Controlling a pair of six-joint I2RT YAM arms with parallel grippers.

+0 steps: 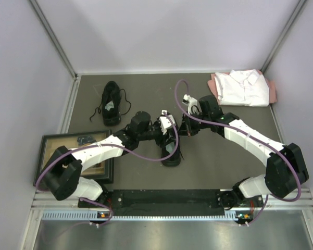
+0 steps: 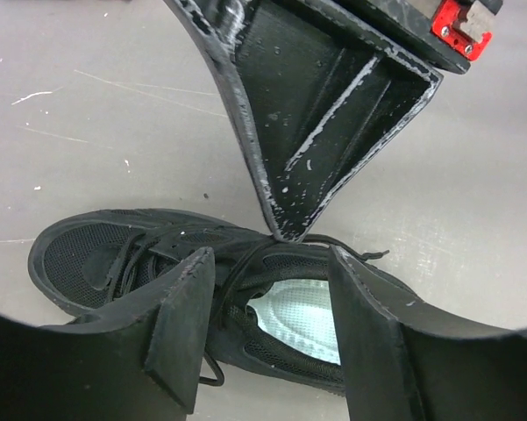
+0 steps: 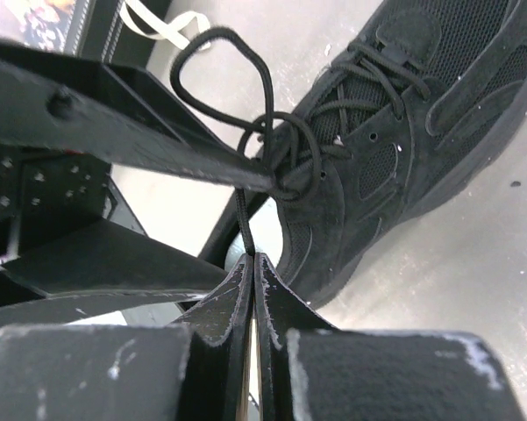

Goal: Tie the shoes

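One black shoe (image 1: pixel 171 147) lies mid-table under both grippers; the other shoe (image 1: pixel 112 102) lies at the far left with loose laces. In the left wrist view the near shoe (image 2: pixel 114 254) shows its pale grey insole (image 2: pixel 302 320). My left gripper (image 2: pixel 272 303) is open and straddles the shoe's opening and laces; it also shows in the top view (image 1: pixel 169 125). My right gripper (image 3: pixel 252 259) is shut on a thin black lace (image 3: pixel 243 219) that runs up taut from the shoe (image 3: pixel 403 132). A lace loop (image 3: pixel 219 79) stands above the knot. The right gripper's shut tips (image 2: pixel 285 230) meet the lace just above the shoe.
A folded white shirt (image 1: pixel 242 87) on a pink cloth lies at the far right. A dark framed picture (image 1: pixel 75 151) lies at the left near edge. Grey walls enclose the table on three sides. Purple cables hang from both arms.
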